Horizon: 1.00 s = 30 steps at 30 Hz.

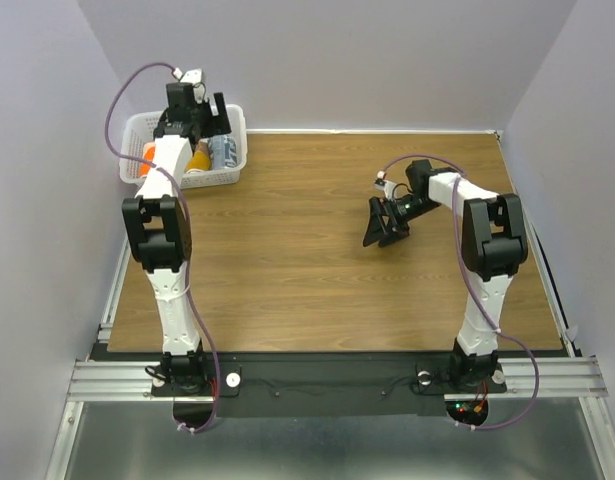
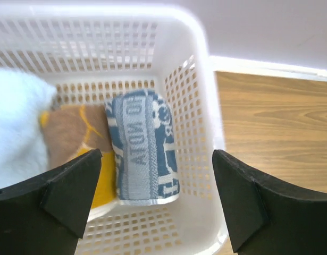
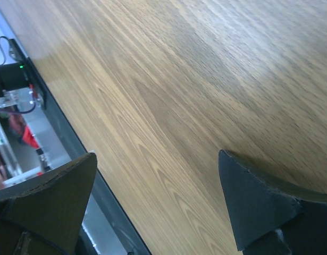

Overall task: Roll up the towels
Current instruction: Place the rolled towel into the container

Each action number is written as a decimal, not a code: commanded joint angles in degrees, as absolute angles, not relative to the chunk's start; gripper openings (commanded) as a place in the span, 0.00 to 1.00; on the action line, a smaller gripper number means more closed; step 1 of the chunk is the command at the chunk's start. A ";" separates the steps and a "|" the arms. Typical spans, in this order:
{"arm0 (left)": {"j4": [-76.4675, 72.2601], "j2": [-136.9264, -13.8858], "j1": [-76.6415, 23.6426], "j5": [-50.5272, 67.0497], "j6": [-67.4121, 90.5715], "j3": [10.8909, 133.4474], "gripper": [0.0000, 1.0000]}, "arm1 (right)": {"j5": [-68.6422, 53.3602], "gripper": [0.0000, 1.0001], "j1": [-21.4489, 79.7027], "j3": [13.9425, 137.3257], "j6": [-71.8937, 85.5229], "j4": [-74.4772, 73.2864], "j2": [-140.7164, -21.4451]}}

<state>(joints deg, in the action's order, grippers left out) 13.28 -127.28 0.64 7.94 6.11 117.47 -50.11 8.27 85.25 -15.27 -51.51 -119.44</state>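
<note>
A rolled navy-blue towel [image 2: 144,146] with pale whitish print lies inside the white basket [image 2: 203,64], against its right wall. It also shows in the top view [image 1: 225,150]. My left gripper [image 2: 155,159] hangs open just above the basket, its jaws to either side of the towel and holding nothing. In the top view the left gripper [image 1: 194,125] is over the basket [image 1: 237,170] at the table's far left. My right gripper [image 1: 379,228] is open and empty, low over bare wood right of the middle. It is seen from the wrist too [image 3: 157,159].
In the basket, a brown and yellow rolled cloth [image 2: 73,135] and a pale white-blue cloth [image 2: 14,122] lie left of the navy towel. An orange item [image 1: 147,155] is at the basket's left end. The wooden table [image 1: 307,290] has walls on three sides.
</note>
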 commanded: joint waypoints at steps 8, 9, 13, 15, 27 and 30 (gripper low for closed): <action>15.29 -103.90 -7.81 7.57 -17.82 113.39 0.99 | -46.59 1.00 6.86 86.22 -14.86 -50.10 -107.24; 15.29 -100.32 -8.78 6.60 -18.71 111.73 0.99 | -46.32 1.00 6.59 86.31 -14.42 -49.84 -106.18; 15.20 -91.34 -13.53 4.49 -22.75 97.35 0.99 | -44.04 1.00 4.93 83.69 -11.88 -47.12 -100.30; 14.86 -86.52 -15.81 4.92 -22.24 89.09 0.99 | -41.77 1.00 4.13 81.57 -9.86 -44.49 -95.83; 7.65 -69.54 -17.58 11.78 -19.07 57.24 0.99 | -29.54 1.00 4.13 54.86 -6.85 -34.37 -73.13; 5.72 -67.59 -17.58 10.21 -18.11 55.29 0.99 | -27.43 1.00 4.22 53.97 -6.77 -34.19 -70.93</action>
